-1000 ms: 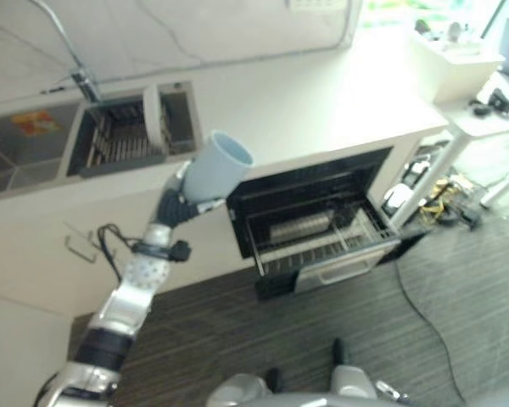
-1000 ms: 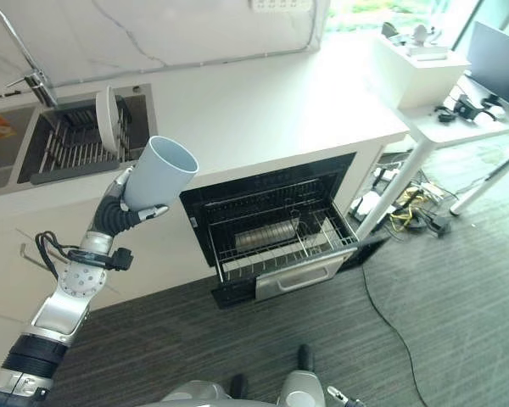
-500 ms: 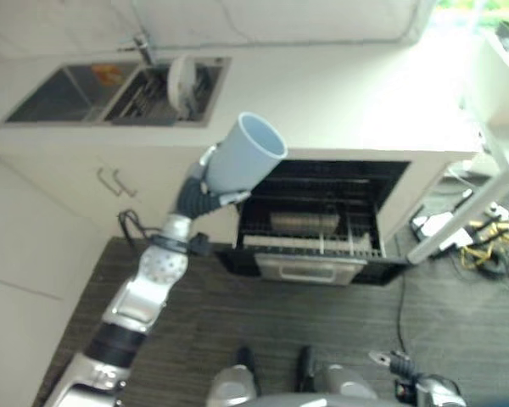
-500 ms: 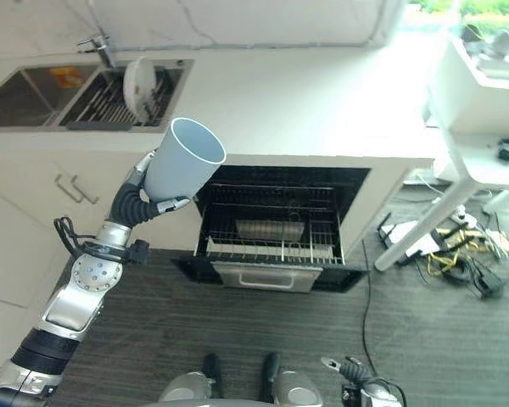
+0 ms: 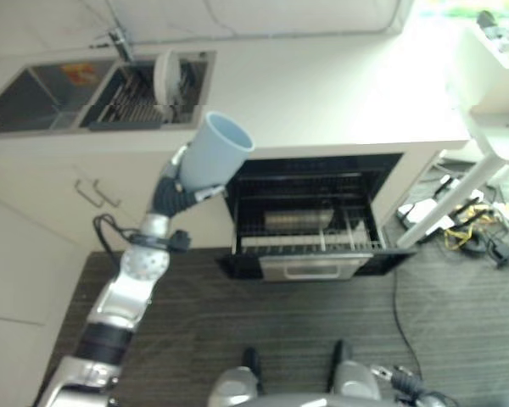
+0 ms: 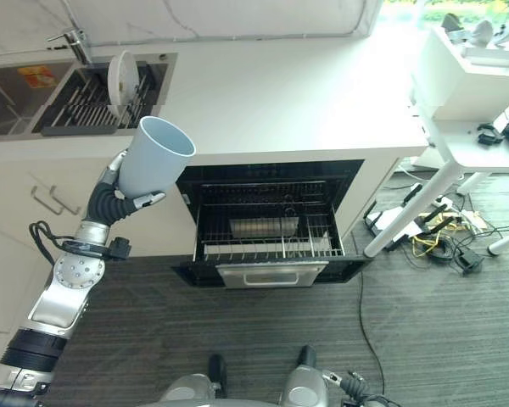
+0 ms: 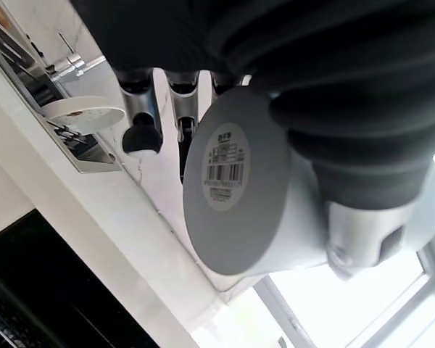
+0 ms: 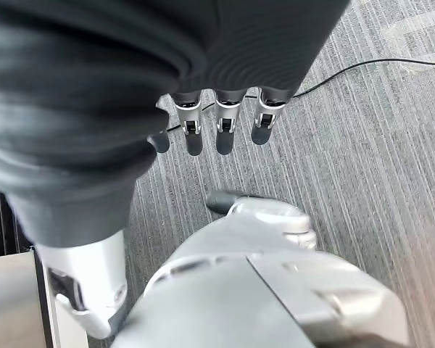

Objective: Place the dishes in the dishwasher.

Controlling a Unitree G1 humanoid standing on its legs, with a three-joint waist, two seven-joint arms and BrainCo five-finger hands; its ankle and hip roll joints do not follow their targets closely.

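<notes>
One pale blue cup [image 6: 155, 158] is gripped by the left hand [image 6: 116, 197], raised before the counter's front edge, mouth tilted up and rightward. Rightward and lower lies the open dishwasher [image 6: 271, 222], its rack [image 6: 267, 240] apparently pulled out. Right hand [image 8: 217, 123] hangs slack above the floor, fingers straight.

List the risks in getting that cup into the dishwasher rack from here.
The pale blue plastic cup sits tilted in the left robot hand, high above the floor; a slip could drop it. The pulled-out wire rack already holds a metal container, which the cup could knock on the way in.
</notes>
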